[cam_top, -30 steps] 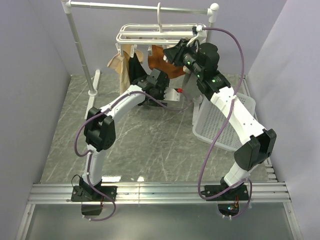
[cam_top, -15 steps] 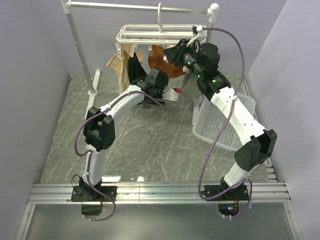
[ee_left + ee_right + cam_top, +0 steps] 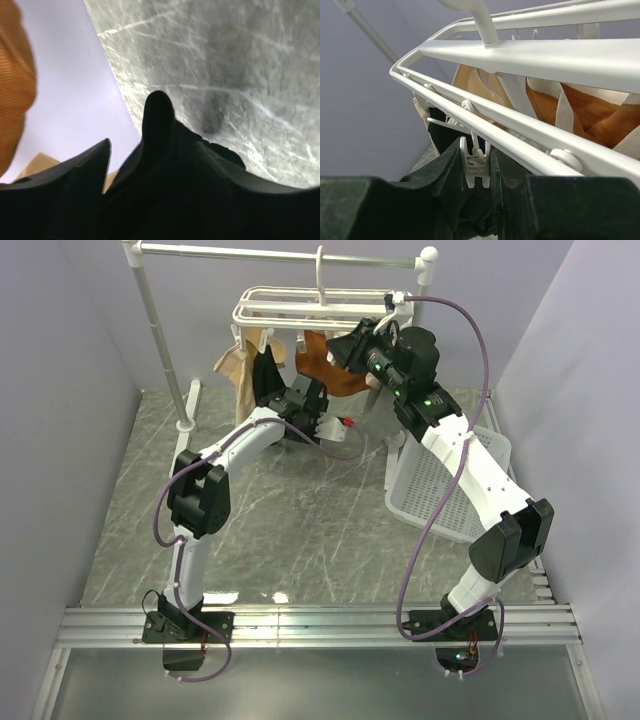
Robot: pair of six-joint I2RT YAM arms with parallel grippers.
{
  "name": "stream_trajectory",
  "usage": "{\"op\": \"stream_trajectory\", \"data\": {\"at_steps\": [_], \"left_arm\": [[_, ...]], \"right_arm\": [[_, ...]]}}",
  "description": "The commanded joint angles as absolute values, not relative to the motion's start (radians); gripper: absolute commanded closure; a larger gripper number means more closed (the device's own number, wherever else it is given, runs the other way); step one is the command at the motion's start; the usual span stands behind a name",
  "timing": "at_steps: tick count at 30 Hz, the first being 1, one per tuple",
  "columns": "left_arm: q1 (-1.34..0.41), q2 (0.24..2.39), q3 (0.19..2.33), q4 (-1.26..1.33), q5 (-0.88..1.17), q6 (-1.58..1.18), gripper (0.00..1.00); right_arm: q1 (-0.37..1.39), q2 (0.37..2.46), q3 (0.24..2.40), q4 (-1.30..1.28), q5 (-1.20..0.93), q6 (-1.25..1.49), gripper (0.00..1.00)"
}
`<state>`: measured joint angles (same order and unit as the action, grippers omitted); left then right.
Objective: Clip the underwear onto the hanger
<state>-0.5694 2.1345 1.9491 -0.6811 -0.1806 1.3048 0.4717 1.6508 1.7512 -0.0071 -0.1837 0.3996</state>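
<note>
The white hanger hangs from the rail at the back; its bars fill the right wrist view. The black underwear hangs under its left part and shows behind the bars in the right wrist view. My left gripper is just below the hanger, closing on the underwear, whose black fabric is between the open jaws in the left wrist view. My right gripper is at the hanger's near bar, its jaws pressed on a small white clip dangling from that bar.
An orange garment and a tan garment hang on the hanger beside the underwear. The metal rail stand rises at the back left. A white laundry basket lies at the right under my right arm.
My left gripper has moved slightly to the left, closer to the hanger, and is closing on the black fabric. My right gripper has stayed at the clip.
</note>
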Motion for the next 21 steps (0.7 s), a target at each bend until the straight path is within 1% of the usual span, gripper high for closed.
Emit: {"op": "stream_trajectory", "data": {"at_steps": [1,2,3,5,6,7,8,9,11,12,14,18,21], "left_arm": [[-0.561,2.135,1.99,-0.718,-0.19,1.339,0.3],[-0.56,2.134,1.985,-0.722,-0.186,1.341,0.36],[-0.558,2.128,1.982,-0.709,-0.18,1.338,0.47],[-0.551,2.123,1.974,-0.692,-0.169,1.328,0.59],[-0.551,2.118,1.974,-0.695,-0.149,1.33,0.67],[-0.545,2.114,1.968,-0.695,-0.137,1.327,0.71],[-0.543,2.097,1.962,-0.695,-0.123,1.325,0.79],[-0.542,2.085,1.954,-0.701,-0.1,1.334,0.81],[-0.532,2.031,1.907,-0.687,-0.034,1.338,0.84],[-0.531,2.013,1.887,-0.677,-0.017,1.339,0.91],[-0.529,1.962,1.833,-0.66,0.021,1.341,1.0],[-0.509,1.892,1.793,-0.692,0.152,1.321,1.0],[-0.492,1.823,1.734,-0.664,0.233,1.318,1.0]], "right_arm": [[0.48,1.598,1.74,-0.006,-0.195,0.388,1.0],[0.48,1.598,1.74,-0.008,-0.193,0.39,1.0],[0.482,1.598,1.738,-0.006,-0.192,0.39,1.0],[0.482,1.598,1.736,-0.006,-0.193,0.39,1.0],[0.48,1.598,1.735,-0.008,-0.195,0.388,1.0],[0.48,1.597,1.735,-0.009,-0.193,0.388,1.0],[0.48,1.597,1.735,-0.009,-0.195,0.385,1.0],[0.479,1.598,1.735,-0.008,-0.195,0.385,1.0],[0.479,1.598,1.738,-0.009,-0.192,0.387,1.0],[0.477,1.598,1.736,-0.011,-0.19,0.387,1.0],[0.476,1.6,1.733,-0.008,-0.186,0.391,1.0],[0.474,1.601,1.732,-0.005,-0.179,0.402,1.0],[0.469,1.605,1.732,-0.008,-0.176,0.406,1.0]]}}
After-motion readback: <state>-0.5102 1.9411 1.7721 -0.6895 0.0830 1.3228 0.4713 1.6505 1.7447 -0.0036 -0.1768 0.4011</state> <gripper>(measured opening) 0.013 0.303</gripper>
